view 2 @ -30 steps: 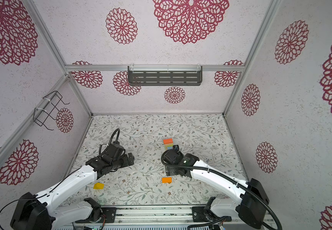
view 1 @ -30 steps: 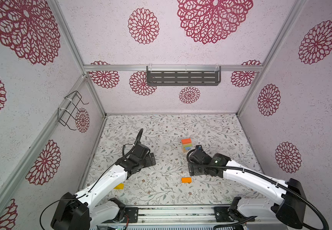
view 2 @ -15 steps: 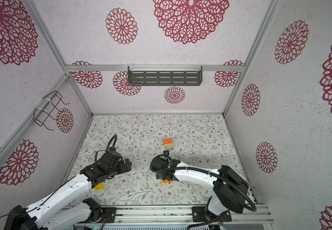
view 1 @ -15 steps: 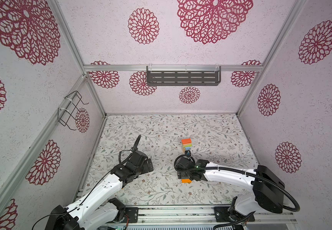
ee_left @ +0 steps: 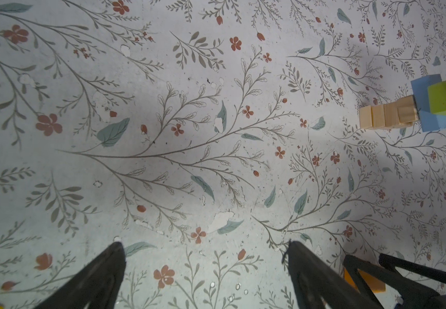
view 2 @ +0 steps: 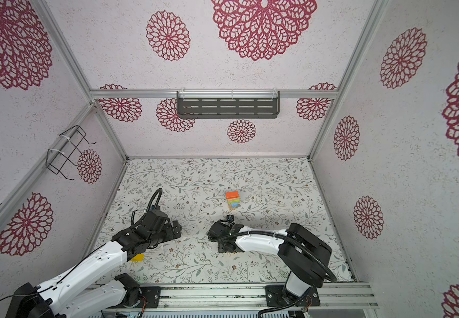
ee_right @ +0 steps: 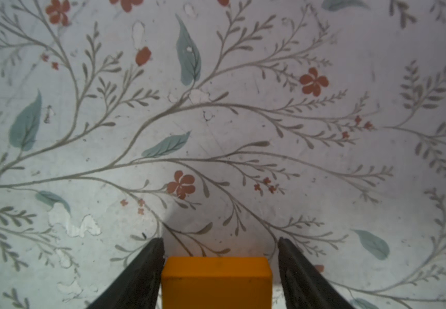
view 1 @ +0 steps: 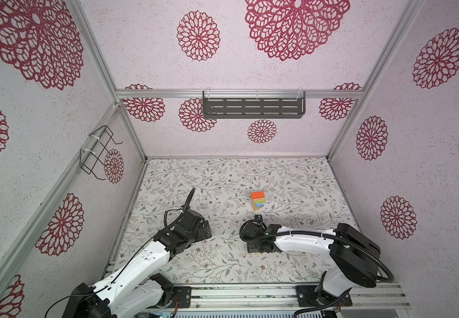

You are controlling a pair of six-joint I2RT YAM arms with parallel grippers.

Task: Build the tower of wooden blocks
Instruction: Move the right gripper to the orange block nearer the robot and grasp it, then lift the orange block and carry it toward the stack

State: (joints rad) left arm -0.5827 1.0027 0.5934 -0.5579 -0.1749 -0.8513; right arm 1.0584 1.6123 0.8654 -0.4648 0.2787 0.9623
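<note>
Counter [ee_left: 216, 166] covering is looking matt and printed, flaking white in spots. Plain cubes [ee_left: 377, 120] are showing bare wood grain; orange block [ee_right: 216, 283] is wearing smooth satin paint. Fingers [ee_right: 141, 278] are reading as matt black plastic. Frame rails [view 1: 167, 94] are looking like brushed aluminium, walls [view 1: 291, 137] rough-textured.

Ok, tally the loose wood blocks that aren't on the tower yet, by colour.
orange block: 1
yellow block: 1
Total in view: 2
</note>
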